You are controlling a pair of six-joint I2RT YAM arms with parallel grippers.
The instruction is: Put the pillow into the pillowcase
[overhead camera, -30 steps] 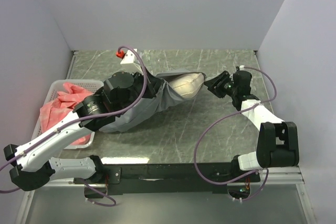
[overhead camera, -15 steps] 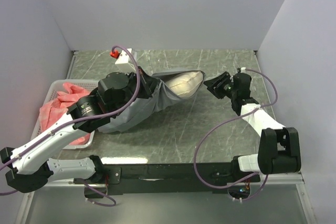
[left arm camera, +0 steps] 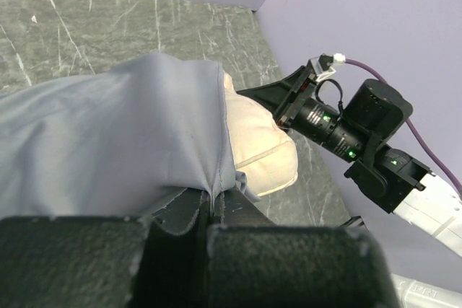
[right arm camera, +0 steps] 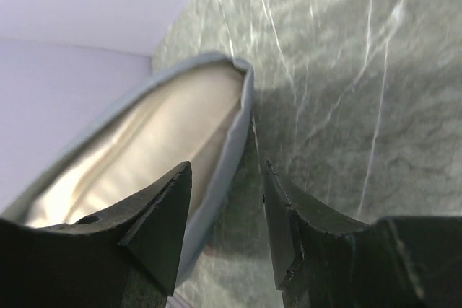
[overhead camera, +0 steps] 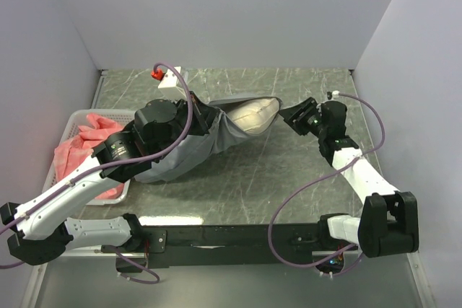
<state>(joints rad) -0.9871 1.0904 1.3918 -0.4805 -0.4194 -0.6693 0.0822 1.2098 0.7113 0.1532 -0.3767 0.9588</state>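
Note:
The grey pillowcase (overhead camera: 184,155) hangs from my left gripper above the table's middle, its mouth facing right. The cream pillow (overhead camera: 257,114) is partly inside, with its right end sticking out. My left gripper (overhead camera: 211,122) is shut on the pillowcase's hem; in the left wrist view the fold of grey cloth (left arm camera: 108,142) is pinched at my left gripper (left arm camera: 215,205), with the pillow (left arm camera: 263,151) just beyond. My right gripper (overhead camera: 290,115) is open at the pillow's free end. In the right wrist view my right gripper (right arm camera: 225,172) straddles the pillowcase's rim (right arm camera: 238,124) without touching it, the pillow (right arm camera: 155,138) behind.
A white lattice basket (overhead camera: 74,118) holding a pink-red cloth (overhead camera: 90,146) stands at the table's left edge. A small white block with a red part (overhead camera: 162,77) is mounted on my left arm's wrist. Purple walls close in the left, back and right sides.
My left arm has shifted a little to the left with the pillowcase hem in its grip. My right arm's elbow has swung to the front and slightly right; its gripper stays by the pillow's end.

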